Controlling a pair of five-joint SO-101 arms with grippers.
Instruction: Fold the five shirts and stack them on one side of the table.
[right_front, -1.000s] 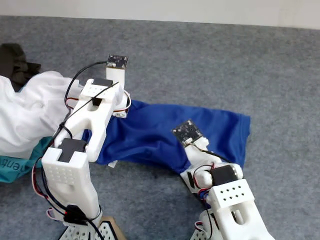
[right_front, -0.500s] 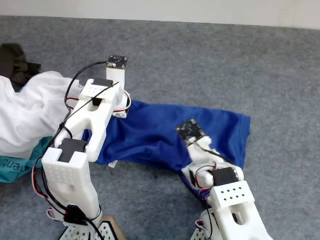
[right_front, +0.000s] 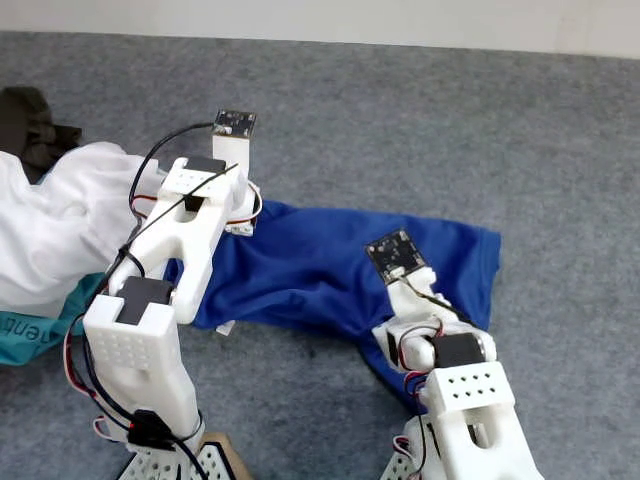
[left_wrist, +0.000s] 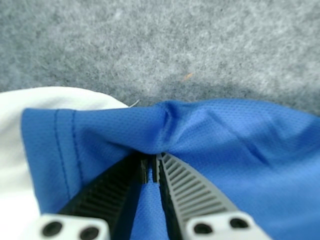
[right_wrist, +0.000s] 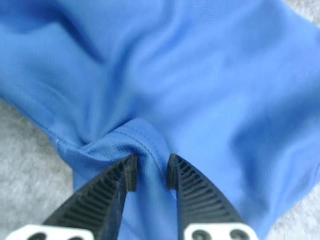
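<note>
Left gripper (left_wrist: 151, 170) and right gripper (right_wrist: 150, 172) each pinch the unfolded blue shirt (right_front: 310, 265). White shirt (right_front: 50, 230) and teal shirt (right_front: 30, 325) lie heaped at the left edge; seemingly nothing folded.

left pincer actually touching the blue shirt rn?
Touching. The left wrist view shows the left pincer closed on a raised fold of the blue shirt, with the fabric pinched between its tips.
</note>
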